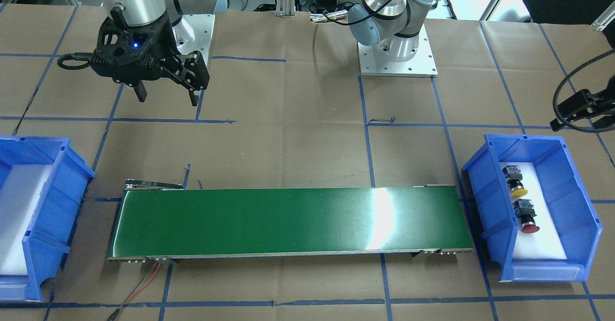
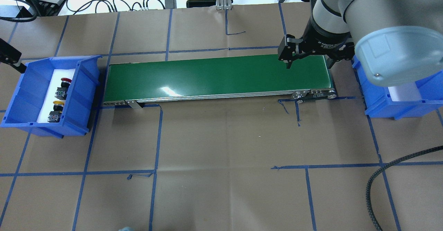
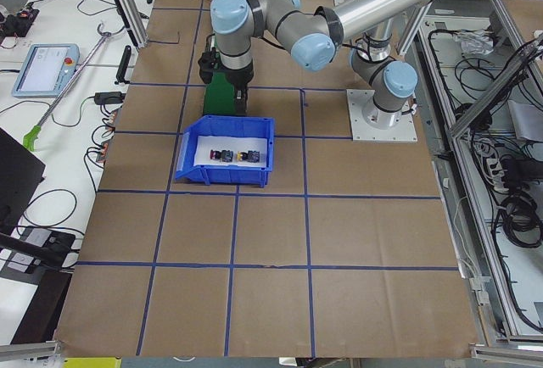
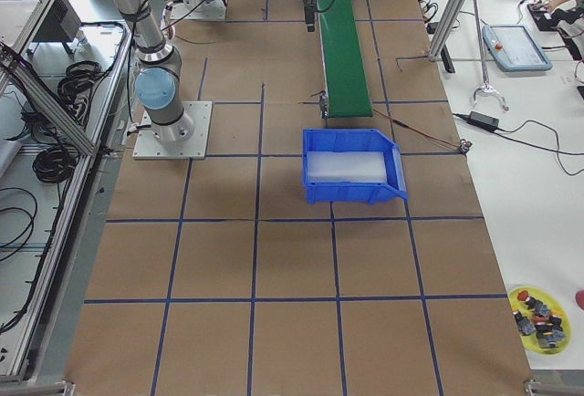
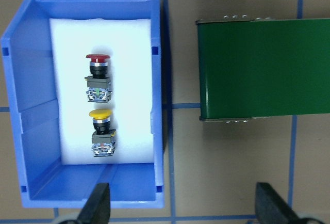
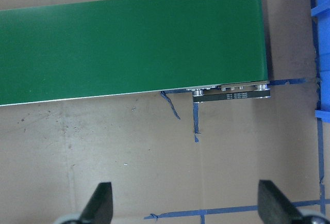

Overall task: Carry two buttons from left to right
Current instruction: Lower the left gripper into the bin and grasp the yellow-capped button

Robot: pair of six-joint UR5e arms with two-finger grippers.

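The two buttons lie side by side on white foam in the left blue bin (image 5: 26, 131). In the left wrist view the red button (image 5: 98, 74) is above the yellow button (image 5: 101, 131). They also show as the yellow button (image 1: 516, 181) and red button (image 1: 526, 217). My left gripper (image 5: 185, 203) hovers high over that bin's edge, open and empty. My right gripper (image 6: 185, 206) hangs open and empty above the paper beside the right end of the green conveyor belt (image 2: 214, 75). It shows from the front as the gripper on the left.
The right blue bin (image 1: 43, 215) holds only white foam. The belt (image 1: 288, 222) runs between the two bins. Brown paper with blue tape lines covers the table. A black cable (image 2: 391, 168) loops at the near right corner.
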